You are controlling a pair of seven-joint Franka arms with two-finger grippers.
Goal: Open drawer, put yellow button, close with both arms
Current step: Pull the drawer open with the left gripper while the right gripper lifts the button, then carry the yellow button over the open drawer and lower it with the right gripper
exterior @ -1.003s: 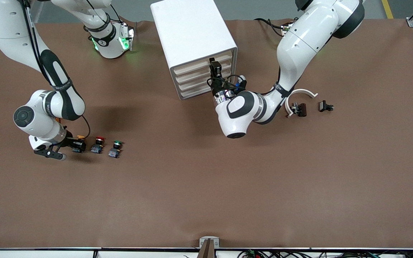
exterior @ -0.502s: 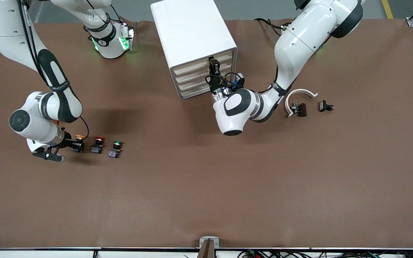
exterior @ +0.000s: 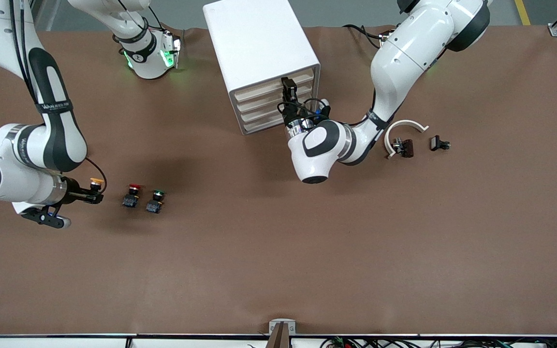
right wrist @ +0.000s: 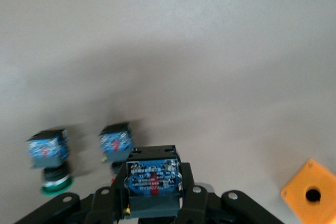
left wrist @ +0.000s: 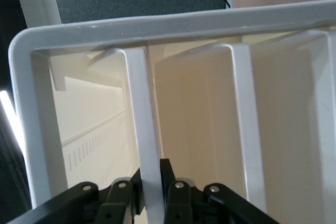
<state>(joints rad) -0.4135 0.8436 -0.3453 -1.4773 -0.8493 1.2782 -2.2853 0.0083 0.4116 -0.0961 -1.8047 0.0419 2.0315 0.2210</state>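
The left gripper (exterior: 287,90) is pinched tight on the thin front lip of the top drawer (exterior: 272,85), which is not pulled out yet. The right gripper (exterior: 95,194) squeezes the yellow button (exterior: 96,182), lifted above the table beside the red button (exterior: 132,188). The cabinet (exterior: 259,43) sits well away, toward the left arm's end.

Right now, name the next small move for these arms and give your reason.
Probably the left gripper should pull the drawer outward. Its fingers are shut on the top drawer's front, which looks closed in the cabinet. The right gripper, shut on the yellow button, has it lifted beside the red button, with nowhere yet to drop it.
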